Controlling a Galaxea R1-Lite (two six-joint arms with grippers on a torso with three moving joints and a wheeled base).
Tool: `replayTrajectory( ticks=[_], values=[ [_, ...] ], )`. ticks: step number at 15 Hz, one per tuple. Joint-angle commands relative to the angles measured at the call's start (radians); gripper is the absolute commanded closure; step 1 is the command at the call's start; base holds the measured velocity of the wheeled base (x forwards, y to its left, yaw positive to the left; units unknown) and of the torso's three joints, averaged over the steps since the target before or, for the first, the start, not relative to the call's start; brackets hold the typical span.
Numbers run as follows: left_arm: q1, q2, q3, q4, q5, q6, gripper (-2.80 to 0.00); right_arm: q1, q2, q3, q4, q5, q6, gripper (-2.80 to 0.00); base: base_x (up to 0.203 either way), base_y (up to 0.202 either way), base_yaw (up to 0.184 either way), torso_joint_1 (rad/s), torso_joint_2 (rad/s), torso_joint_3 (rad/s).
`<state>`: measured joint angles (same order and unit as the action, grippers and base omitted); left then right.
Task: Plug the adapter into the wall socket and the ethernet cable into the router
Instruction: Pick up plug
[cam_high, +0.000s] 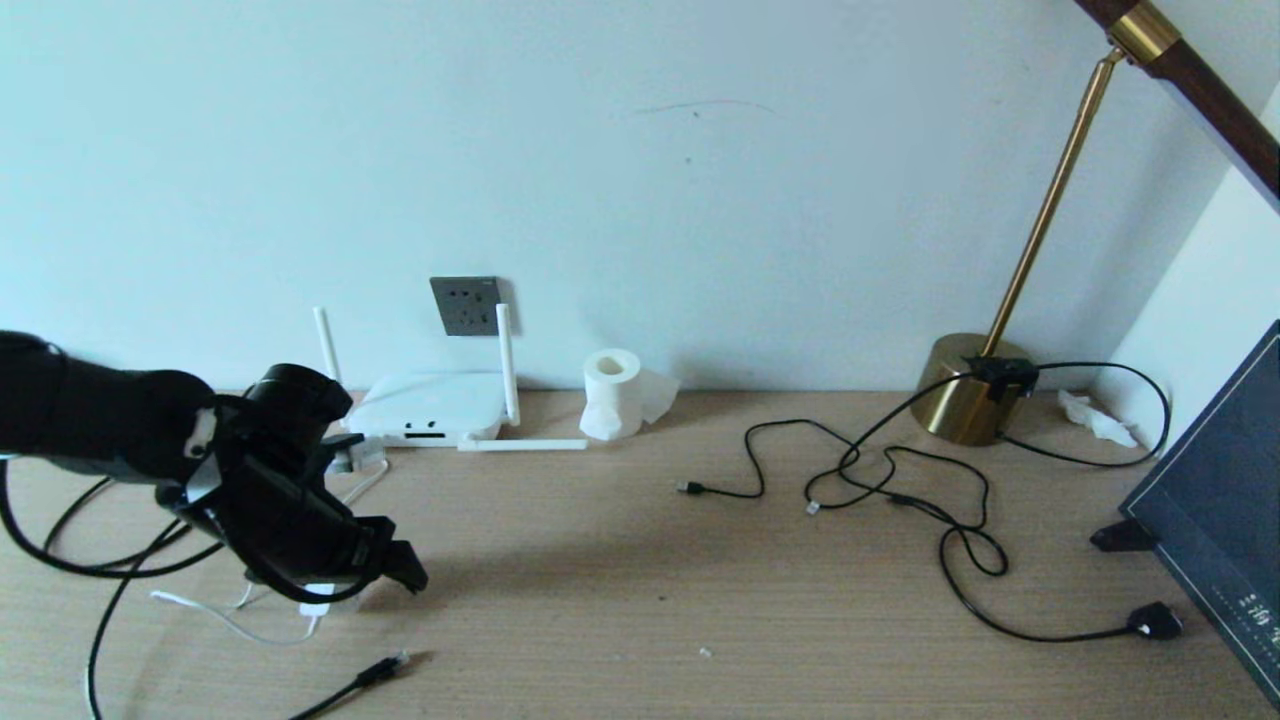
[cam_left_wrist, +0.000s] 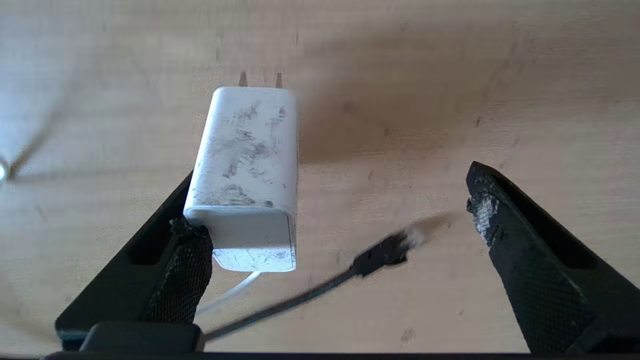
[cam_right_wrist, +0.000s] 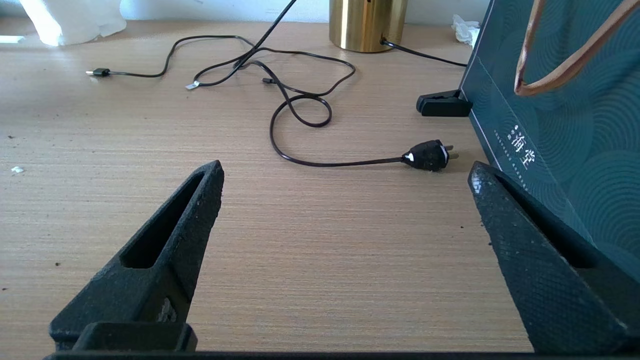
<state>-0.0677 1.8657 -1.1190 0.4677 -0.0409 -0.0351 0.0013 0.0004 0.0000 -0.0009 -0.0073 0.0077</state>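
Head view: the left end effector (cam_high: 385, 565) hangs low over the near-left part of the wooden desk (cam_high: 640, 560), its black arm entering from the left edge. Left wrist view: the fingers (cam_left_wrist: 175, 270) stand spread wide and grip nothing; the adapter (cam_left_wrist: 247, 175), a scuffed white block with two metal prongs pointing away from the camera, lies on the desk against the inner face of one finger, well apart from the other. Its thin white cord (cam_left_wrist: 230, 295) leaves the end nearest the camera. The ethernet cable (cam_left_wrist: 380, 252), black-booted with a clear tip, lies on the desk between the fingers, beside the adapter; in the head view its plug rests near the front edge, just in front of the end effector. The router (cam_high: 430, 405), white with upright antennas and one antenna lying flat, sits at the back of the desk against the wall, directly below the dark grey wall socket (cam_high: 466, 305), whose holes are unoccupied. A tissue roll (cam_high: 612, 392) stands just right of the router. Farther right lie looped thin black cables (cam_high: 880, 480), a black cord ending in a chunky plug (cam_high: 1155, 621), and a brass lamp base (cam_high: 965, 390). Right wrist view: the right end effector (cam_right_wrist: 345, 200) rests released, fingers wide apart, low over bare desk beside a dark teal bag (cam_right_wrist: 565, 125)
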Motion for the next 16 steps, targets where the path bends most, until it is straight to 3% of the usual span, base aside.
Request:
replayTrajectory(
  ticks=[1, 14, 16],
  values=[
    [-0.001, -0.007, 0.030, -0.012, 0.001, 0.000, -2.80, 0.000, 0.001, 0.000, -0.001, 0.000, 0.000, -2.80, 0.000, 0.000, 0.000, 0.000, 0.00, 0.000],
    [-0.020, -0.025, 0.051, -0.062, -0.006, -0.027, -2.80, 0.000, 0.000, 0.000, -0.001, 0.000, 0.000, -2.80, 0.000, 0.000, 0.000, 0.000, 0.00, 0.000],
    [-0.029, -0.035, 0.106, -0.078, -0.003, -0.025, -2.80, 0.000, 0.001, 0.002, -0.001, 0.000, 0.000, -2.80, 0.000, 0.000, 0.000, 0.000, 0.00, 0.000]
  ],
)
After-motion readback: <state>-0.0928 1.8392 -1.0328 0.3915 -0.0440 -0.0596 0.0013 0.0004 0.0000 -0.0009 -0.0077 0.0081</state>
